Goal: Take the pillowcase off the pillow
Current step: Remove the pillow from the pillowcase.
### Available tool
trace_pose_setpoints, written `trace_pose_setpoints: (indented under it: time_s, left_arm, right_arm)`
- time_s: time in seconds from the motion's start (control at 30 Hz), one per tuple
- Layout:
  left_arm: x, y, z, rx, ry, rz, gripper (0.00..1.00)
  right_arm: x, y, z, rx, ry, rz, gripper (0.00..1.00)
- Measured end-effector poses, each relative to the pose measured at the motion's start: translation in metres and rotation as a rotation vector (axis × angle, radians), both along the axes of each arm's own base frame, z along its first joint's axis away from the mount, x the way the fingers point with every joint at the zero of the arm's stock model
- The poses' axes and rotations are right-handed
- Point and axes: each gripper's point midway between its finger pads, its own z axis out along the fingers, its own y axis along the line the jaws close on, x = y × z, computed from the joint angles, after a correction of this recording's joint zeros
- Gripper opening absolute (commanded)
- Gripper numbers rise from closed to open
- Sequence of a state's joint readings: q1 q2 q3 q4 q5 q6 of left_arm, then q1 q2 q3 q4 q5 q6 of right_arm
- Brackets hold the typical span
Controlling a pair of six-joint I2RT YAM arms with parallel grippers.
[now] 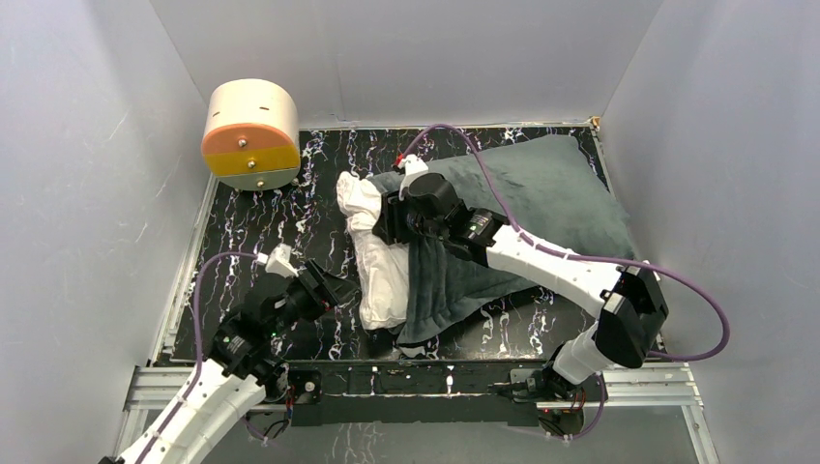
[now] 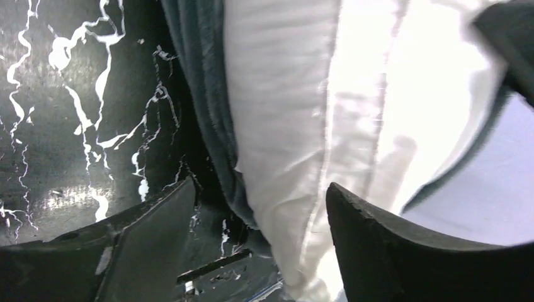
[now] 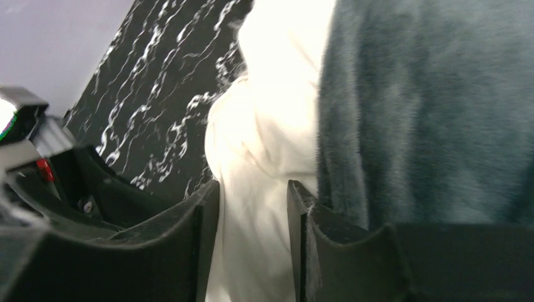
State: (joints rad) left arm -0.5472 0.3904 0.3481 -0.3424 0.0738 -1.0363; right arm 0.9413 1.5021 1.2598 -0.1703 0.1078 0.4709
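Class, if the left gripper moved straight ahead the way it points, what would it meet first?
Probably the white pillow, framed between the open fingers of the left gripper; the pillowcase lies close beside, depth unclear.

Your black, white-veined table [image 1: 261,242] carries a cream-and-orange cylinder [image 1: 251,135] at its far left corner, the white pillow [image 1: 382,261] mid-table, and the grey-green pillowcase [image 1: 551,193] spreading toward the far right.

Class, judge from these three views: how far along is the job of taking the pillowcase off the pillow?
Done: one end of the white pillow already pokes out of the grey-green pillowcase.
In hand: the right gripper is opening around the exposed white fabric, and the left gripper is open around the pillow's near edge.
Left: the rest of the pillow sits inside the bulging cover and has to be pulled free.
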Motion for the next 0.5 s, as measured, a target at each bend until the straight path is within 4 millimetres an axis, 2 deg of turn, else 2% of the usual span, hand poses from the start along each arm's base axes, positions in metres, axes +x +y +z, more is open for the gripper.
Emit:
trace_pose_setpoints:
  time_s: [0.1,0.23,0.37,0.43,0.5]
  left_arm:
    - [0.0,0.005,0.02,-0.018,-0.059,0.016,0.86]
    - [-0.001,0.004,0.036,-0.01,-0.103,-0.007,0.92]
    - [0.0,-0.012,0.041,-0.006,-0.109,-0.109,0.98]
    - [0.0,-0.025,0.037,-0.01,-0.085,-0.183,0.98]
    - [-0.001,-0.038,0.032,-0.023,-0.06,-0.251,0.97]
  right_arm:
    - [-0.012,0.006,0.002,0.03,0.025,0.077,0.63]
    - [-0.037,0.008,0.032,0.109,0.02,0.193,0.7]
    - [-0.067,-0.012,0.067,0.193,-0.025,0.264,0.72]
    - [-0.08,-0.026,0.072,0.21,-0.038,0.27,0.73]
    - [-0.092,-0.043,0.067,0.209,-0.03,0.261,0.73]
